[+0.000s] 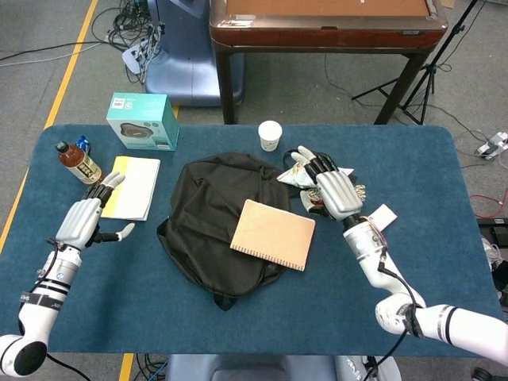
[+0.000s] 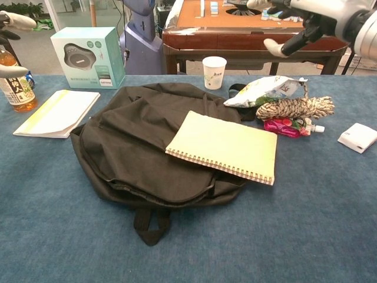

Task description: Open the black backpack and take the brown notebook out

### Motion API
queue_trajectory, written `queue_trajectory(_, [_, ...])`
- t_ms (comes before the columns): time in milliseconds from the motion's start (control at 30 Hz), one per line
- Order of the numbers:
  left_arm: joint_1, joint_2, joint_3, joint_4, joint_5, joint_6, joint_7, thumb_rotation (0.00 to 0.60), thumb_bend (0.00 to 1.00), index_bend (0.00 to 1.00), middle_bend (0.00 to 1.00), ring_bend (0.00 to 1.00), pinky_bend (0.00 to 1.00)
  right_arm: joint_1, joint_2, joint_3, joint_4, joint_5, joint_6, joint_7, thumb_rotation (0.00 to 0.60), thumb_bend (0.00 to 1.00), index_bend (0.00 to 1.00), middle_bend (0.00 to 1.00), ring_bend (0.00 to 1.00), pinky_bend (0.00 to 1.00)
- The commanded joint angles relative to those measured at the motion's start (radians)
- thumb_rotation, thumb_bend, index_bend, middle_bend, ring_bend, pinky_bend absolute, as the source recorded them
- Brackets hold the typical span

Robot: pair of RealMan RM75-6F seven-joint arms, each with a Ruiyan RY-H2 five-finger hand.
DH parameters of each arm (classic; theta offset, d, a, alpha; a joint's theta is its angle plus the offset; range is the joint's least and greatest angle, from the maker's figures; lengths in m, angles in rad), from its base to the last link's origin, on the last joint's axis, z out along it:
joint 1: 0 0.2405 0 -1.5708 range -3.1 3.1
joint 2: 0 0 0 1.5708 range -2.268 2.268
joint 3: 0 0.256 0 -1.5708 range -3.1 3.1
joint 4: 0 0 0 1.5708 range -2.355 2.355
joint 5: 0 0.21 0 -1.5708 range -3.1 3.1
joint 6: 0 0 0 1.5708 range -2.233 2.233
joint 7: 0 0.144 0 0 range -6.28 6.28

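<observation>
- On the blue table (image 1: 238, 317), the black backpack (image 1: 210, 214) lies flat near the middle, its carry loop toward the robot.
- Flat on top of the backpack rests the brown notebook (image 1: 273, 234), closed, its spiral edge toward the robot and one corner reaching past the bag's right side; nothing holds it.
- Raised above the table just right of the bag, the right hand (image 1: 331, 187) holds nothing, its fingers spread apart and stretched out over the snack bag (image 2: 265, 89); the chest view shows it well above the table.
- Over at the left edge, the left hand (image 1: 83, 220) hovers with fingers extended and thumb stuck out, also holding nothing, well apart from the backpack.
- Beside the left hand's fingertips lies a yellow-edged white booklet (image 1: 135, 186), with a bottle of brown drink (image 1: 78, 163) farther left and a teal box (image 1: 143, 121) behind it.
- Behind the backpack stands a paper cup (image 1: 270, 135).
- To the right of the bag sit a coil of rope (image 2: 294, 107), a pink packet (image 2: 284, 126) in front of it, and a small white box (image 2: 358, 137) farther right.
</observation>
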Motion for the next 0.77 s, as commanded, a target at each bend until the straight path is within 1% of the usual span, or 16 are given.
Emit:
queue_trajectory(33, [0.014,0.004,0.008,0.028,0.042,0.013,-0.026,0.600,0.23,0.00,0.00,0.00,0.02,-0.066,0.075,-0.034,-0.083,-0.058,0.101,-0.075,0.600,0.54,0.00,0.03,0.01,0.08])
queue_trajectory(100, [0.025,-0.008,0.013,0.059,0.054,0.040,-0.012,0.600,0.23,0.00,0.00,0.00,0.02,-0.109,0.109,-0.058,-0.121,-0.071,0.145,-0.092,0.600,0.54,0.00,0.07,0.03,0.11])
queue_trajectory(200, [0.056,-0.030,0.025,0.102,0.080,0.107,0.014,0.600,0.23,0.00,0.00,0.00,0.02,-0.186,0.178,-0.106,-0.181,-0.096,0.204,-0.093,0.600,0.54,0.01,0.14,0.08,0.15])
queue_trajectory(367, [0.120,-0.042,0.059,0.128,0.129,0.209,0.054,0.600,0.23,0.03,0.00,0.00,0.02,-0.315,0.289,-0.188,-0.247,-0.159,0.308,-0.083,0.600,0.54,0.15,0.22,0.15,0.18])
queue_trajectory(433, [0.141,-0.042,0.073,0.121,0.139,0.232,0.068,0.600,0.23,0.05,0.00,0.00,0.02,-0.356,0.316,-0.214,-0.263,-0.172,0.337,-0.078,0.600,0.54,0.17,0.23,0.16,0.21])
queue_trajectory(467, [0.146,-0.042,0.076,0.120,0.141,0.237,0.070,0.600,0.23,0.05,0.00,0.00,0.02,-0.365,0.321,-0.220,-0.266,-0.178,0.344,-0.077,0.600,0.54,0.18,0.23,0.16,0.21])
queue_trajectory(533, [0.178,-0.046,0.097,0.117,0.153,0.268,0.091,0.600,0.23,0.07,0.00,0.00,0.02,-0.423,0.331,-0.257,-0.269,-0.193,0.388,-0.069,0.600,0.54,0.19,0.23,0.16,0.21])
queue_trajectory(633, [0.218,-0.061,0.115,0.117,0.181,0.326,0.103,0.600,0.23,0.09,0.00,0.00,0.02,-0.482,0.337,-0.296,-0.272,-0.218,0.424,-0.030,0.600,0.54,0.21,0.24,0.16,0.21])
queue_trajectory(767, [0.271,-0.064,0.143,0.098,0.206,0.381,0.107,0.600,0.23,0.11,0.00,0.00,0.02,-0.536,0.329,-0.327,-0.249,-0.248,0.460,-0.015,0.600,0.54,0.24,0.24,0.17,0.21])
